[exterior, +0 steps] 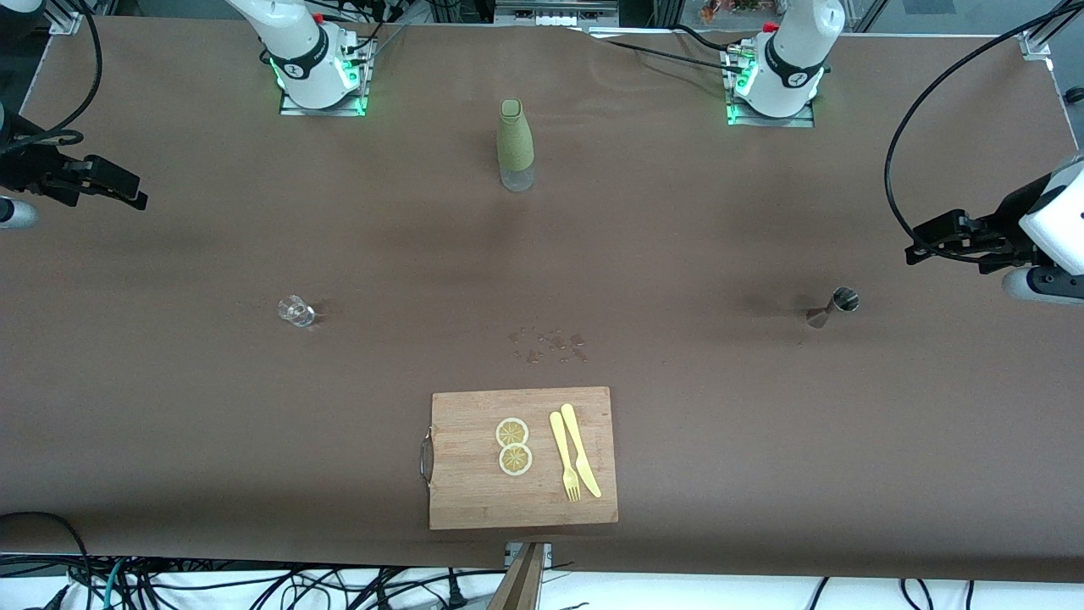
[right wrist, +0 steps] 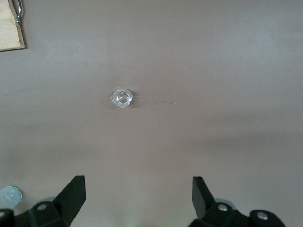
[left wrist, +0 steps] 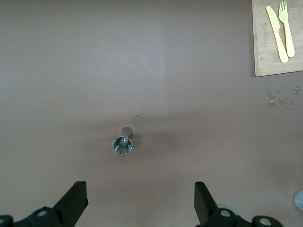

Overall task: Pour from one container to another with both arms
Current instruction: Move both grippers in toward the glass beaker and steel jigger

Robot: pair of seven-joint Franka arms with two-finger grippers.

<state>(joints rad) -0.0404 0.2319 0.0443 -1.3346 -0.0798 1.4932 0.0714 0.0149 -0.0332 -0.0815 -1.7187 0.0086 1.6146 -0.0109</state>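
Hovering with fingers spread and empty, the left pincer [left wrist: 137,203] is lining up over the small steel hourglass jigger [exterior: 833,307], the right pincer [right wrist: 137,201] over the clear glass cup [exterior: 295,311], both standing on the brown counter [exterior: 677,254], presumably readying grasps.

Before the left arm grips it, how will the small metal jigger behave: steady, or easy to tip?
The metal jigger stands upright on a narrow cone base with a pinched waist, so a sideways push would probably tip it. Its polished steel looks smooth, so it may slip in the jaws. It seems small and hollow, likely light. The left gripper is open above it.
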